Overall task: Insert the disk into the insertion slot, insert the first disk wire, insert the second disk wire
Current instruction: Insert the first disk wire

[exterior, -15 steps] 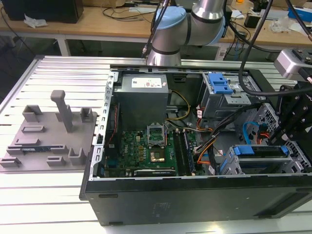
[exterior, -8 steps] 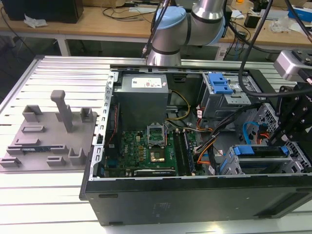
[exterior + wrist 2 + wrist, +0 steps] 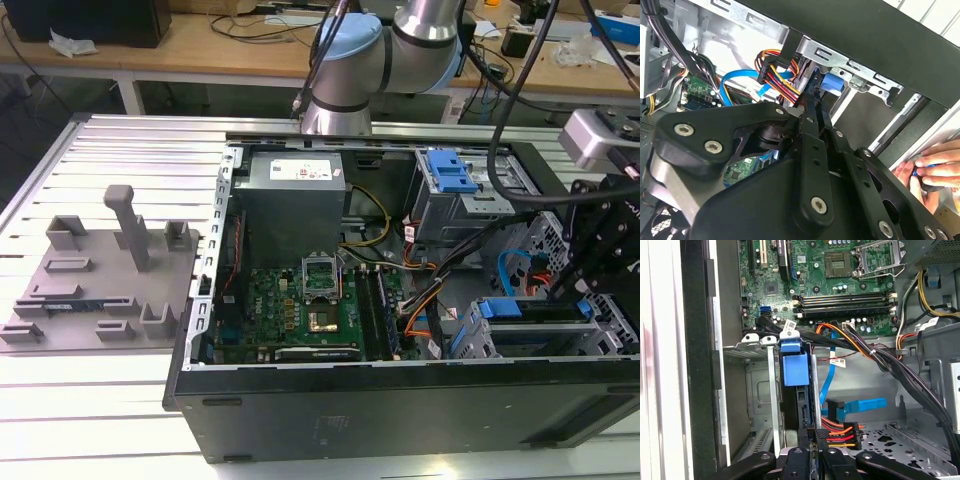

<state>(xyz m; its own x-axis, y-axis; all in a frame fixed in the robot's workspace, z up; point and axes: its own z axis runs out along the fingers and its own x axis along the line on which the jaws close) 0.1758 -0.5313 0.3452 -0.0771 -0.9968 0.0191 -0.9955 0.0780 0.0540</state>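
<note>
The disk (image 3: pixel 535 312), black in its blue carrier (image 3: pixel 792 367), lies in the insertion slot (image 3: pixel 470 340) of the grey drive cage at the case's front corner, on the exterior view's right. My gripper (image 3: pixel 814 454) hangs at the disk's rear end, its fingers (image 3: pixel 810 150) drawn close together. A black connector on red, orange and yellow wires (image 3: pixel 840 432) sits right at the fingertips. The fingers clamp it. A blue flat cable (image 3: pixel 855 405) hangs loose beside it. In the second wrist view the carrier (image 3: pixel 832 82) and the wire bundle (image 3: pixel 777 77) lie just past the fingers.
The open computer case (image 3: pixel 400 410) holds a motherboard (image 3: pixel 300 310), a power supply (image 3: pixel 290 200) and a taller bay with a blue lever (image 3: pixel 450 175). Thick black cables (image 3: pixel 910 380) run past the cage. A person's hand (image 3: pixel 935 167) rests outside the case wall.
</note>
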